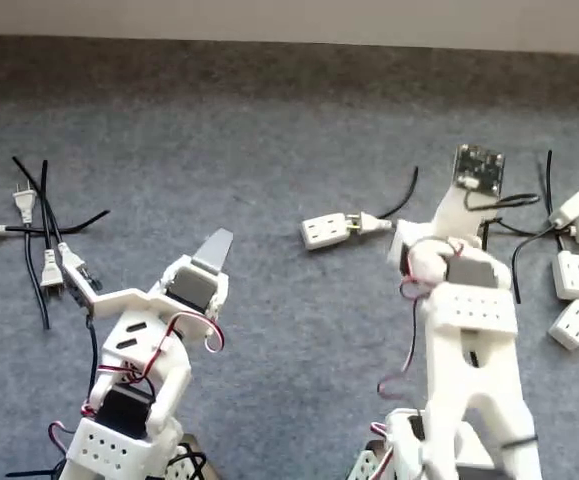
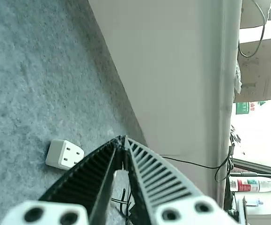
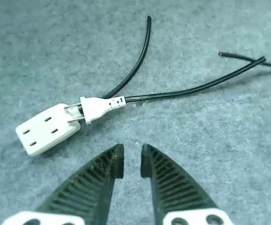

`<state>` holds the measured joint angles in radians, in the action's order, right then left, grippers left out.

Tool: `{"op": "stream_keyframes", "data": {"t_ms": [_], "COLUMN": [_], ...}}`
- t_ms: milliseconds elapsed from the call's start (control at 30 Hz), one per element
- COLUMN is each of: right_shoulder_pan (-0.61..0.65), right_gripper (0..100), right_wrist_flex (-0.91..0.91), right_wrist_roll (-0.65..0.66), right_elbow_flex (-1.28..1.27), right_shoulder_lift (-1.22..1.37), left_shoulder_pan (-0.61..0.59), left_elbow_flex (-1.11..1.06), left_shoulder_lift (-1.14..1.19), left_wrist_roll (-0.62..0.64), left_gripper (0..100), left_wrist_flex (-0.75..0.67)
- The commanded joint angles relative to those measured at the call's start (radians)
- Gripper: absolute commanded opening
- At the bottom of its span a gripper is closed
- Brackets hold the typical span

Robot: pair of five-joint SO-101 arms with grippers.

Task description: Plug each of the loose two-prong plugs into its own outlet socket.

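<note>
The grey counter (image 1: 269,130) carries the work in three groups. At the right side, a cluster of spare outlet blocks (image 1: 570,275) lies with nothing plugged into any of them. Well apart at the left side, several loose plugs (image 1: 52,270) lie in a tangle of black cords, none near a socket. Between the two groups sits one outlet block (image 1: 323,230) with a white plug (image 3: 98,108) at its end. The bare prongs (image 3: 74,110) show between plug and block, so this pair is judged not yet plugged in. Assessment: the task is at an early stage, with one plug lying at a block and the rest of the plugs not yet dealt with. The right claw (image 3: 132,161) hangs over the counter just beside the unjoined pair, parted by a narrow gap, holding nothing and touching nothing. The left claw (image 2: 124,140) is raised off the counter, its tips pressed together with nothing between them.
</note>
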<state>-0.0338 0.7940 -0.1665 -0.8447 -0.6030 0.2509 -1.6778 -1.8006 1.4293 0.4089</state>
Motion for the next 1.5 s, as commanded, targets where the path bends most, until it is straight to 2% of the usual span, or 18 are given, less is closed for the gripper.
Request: {"op": "stream_keyframes", "data": {"t_ms": [0, 233, 367, 500, 667, 800, 967, 1300, 1367, 1467], "right_shoulder_pan": [0.018, 0.064, 0.124, 0.133, 0.101, 0.102, 0.119, 0.165, 0.156, 0.139], "right_gripper": [13.2, 13.2, 13.4, 13.7, 14.0, 20.8, 27.9, 28.1, 25.2, 14.6], "right_wrist_flex": [0.099, 0.24, 0.242, 0.243, 0.262, 0.259, 0.257, 0.113, 0.116, 0.116], "right_wrist_roll": [-0.15, -0.345, -0.333, -0.319, -0.609, -0.741, -0.884, -0.913, -0.91, -0.905], "right_elbow_flex": [0.271, 0.644, 0.759, 0.808, 0.819, 0.817, 0.811, 0.819, 0.819, 0.819], "right_shoulder_lift": [0.314, 0.628, 0.72, 0.768, 0.825, 0.837, 0.842, 0.981, 0.981, 0.981], "left_shoulder_pan": [-0.021, -0.022, -0.024, -0.024, -0.022, -0.016, -0.016, -0.016, -0.016, -0.016], "left_elbow_flex": [-0.018, -0.021, -0.025, -0.025, -0.024, -0.024, -0.025, -0.025, -0.025, -0.025], "left_shoulder_lift": [0.001, 0.039, 0.142, 0.234, 0.302, 0.305, 0.305, 0.305, 0.305, 0.305], "left_wrist_roll": [-0.003, -0.011, -0.012, -0.012, -0.015, -0.109, -0.127, -0.129, -0.129, -0.129], "left_gripper": [1, 1, 1, 1, 1, 1, 1, 1, 1, 1], "left_wrist_flex": [-0.012, -0.02, -0.103, -0.196, -0.253, -0.252, -0.252, -0.252, -0.252, -0.252]}}
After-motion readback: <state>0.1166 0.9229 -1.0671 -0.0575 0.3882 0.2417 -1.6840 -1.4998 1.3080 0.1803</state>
